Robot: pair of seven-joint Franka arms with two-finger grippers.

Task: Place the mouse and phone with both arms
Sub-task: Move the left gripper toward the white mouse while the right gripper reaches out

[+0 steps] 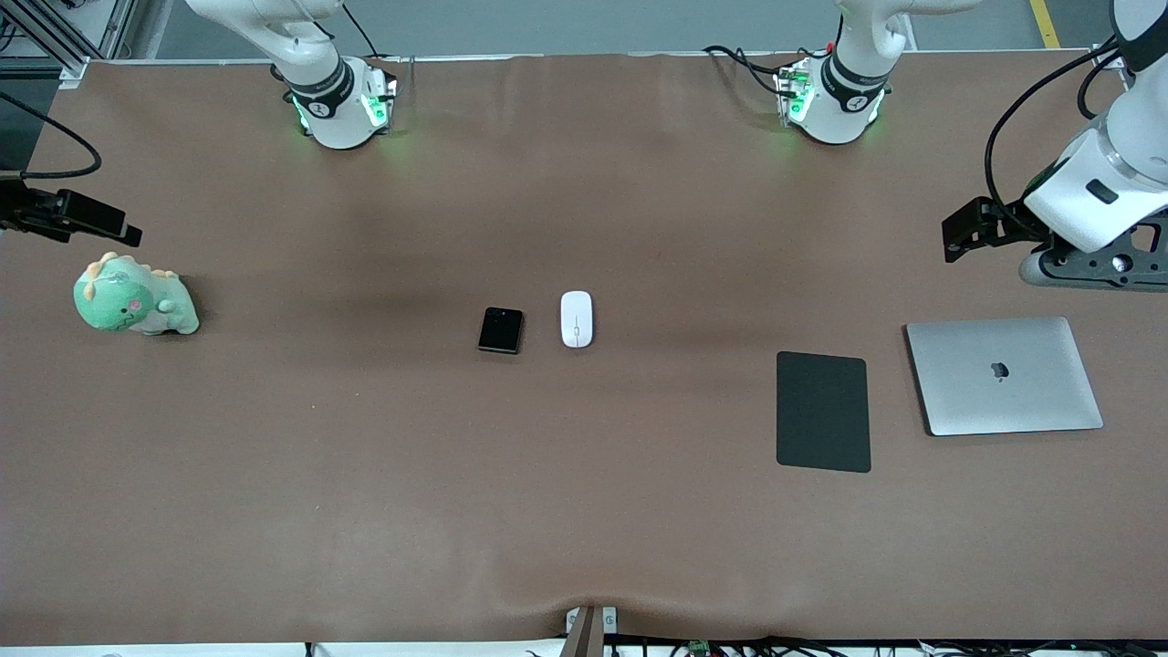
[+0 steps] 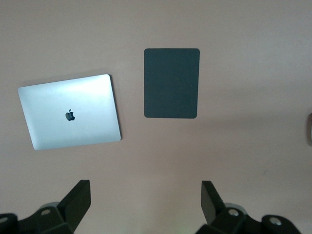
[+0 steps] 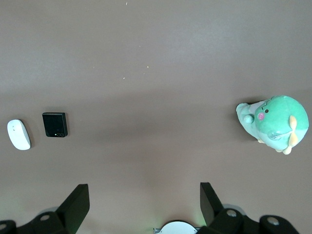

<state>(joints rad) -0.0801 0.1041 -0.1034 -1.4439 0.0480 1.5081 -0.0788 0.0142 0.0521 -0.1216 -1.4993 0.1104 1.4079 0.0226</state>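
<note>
The white oval mouse (image 1: pixel 576 318) lies flat at the table's middle. The small black phone (image 1: pixel 501 329) is right beside it, on the side toward the right arm's end. The right wrist view shows the mouse (image 3: pixel 18 134) and the phone (image 3: pixel 54 125) far off. My right gripper (image 3: pixel 145 200) hangs open and empty over bare table at the right arm's end, by the plush. My left gripper (image 2: pixel 146 200) hangs open and empty high over bare table at the left arm's end, close to the laptop. Both are far from the mouse and phone.
A matte black pad (image 1: pixel 822 411) and a closed silver laptop (image 1: pixel 1004 375) lie toward the left arm's end, nearer the front camera than the mouse. A green plush dinosaur (image 1: pixel 134 298) sits at the right arm's end. Brown cloth covers the table (image 1: pixel 365 474).
</note>
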